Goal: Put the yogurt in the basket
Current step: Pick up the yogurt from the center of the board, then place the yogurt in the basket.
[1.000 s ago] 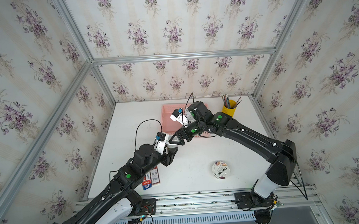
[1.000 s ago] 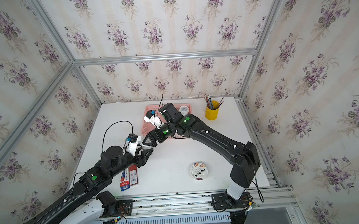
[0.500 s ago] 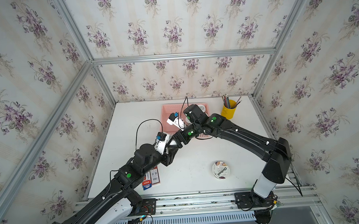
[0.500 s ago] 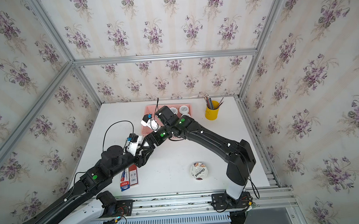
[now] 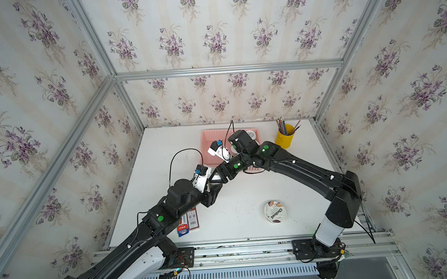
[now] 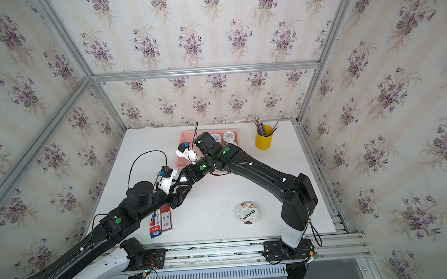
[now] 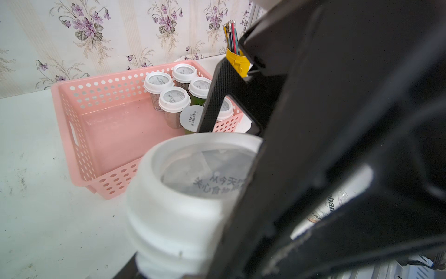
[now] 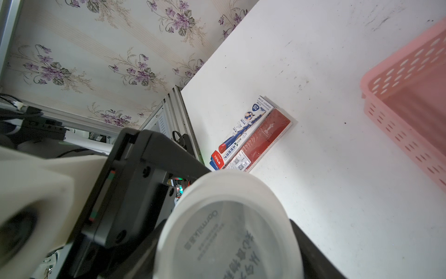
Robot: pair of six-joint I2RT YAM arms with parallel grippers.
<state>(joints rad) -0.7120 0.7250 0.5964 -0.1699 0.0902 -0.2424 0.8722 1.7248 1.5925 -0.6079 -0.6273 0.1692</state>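
**Yogurt: 6 of 8 in, one mid-handover**

Six small round white-lidded yogurt cups stand in the shallow pink lattice plastic basket, bunched at one end. The seventh small cup is held just outside the basket. My left gripper is clamped on it. My right gripper has its jaws set around it; contact I cannot tell. The wide flat "Chobani" cup lies on the white table, well apart from the basket, not yet picked. Left: two drops. Extras: one yellow pencil cup, two flat pencil packs.
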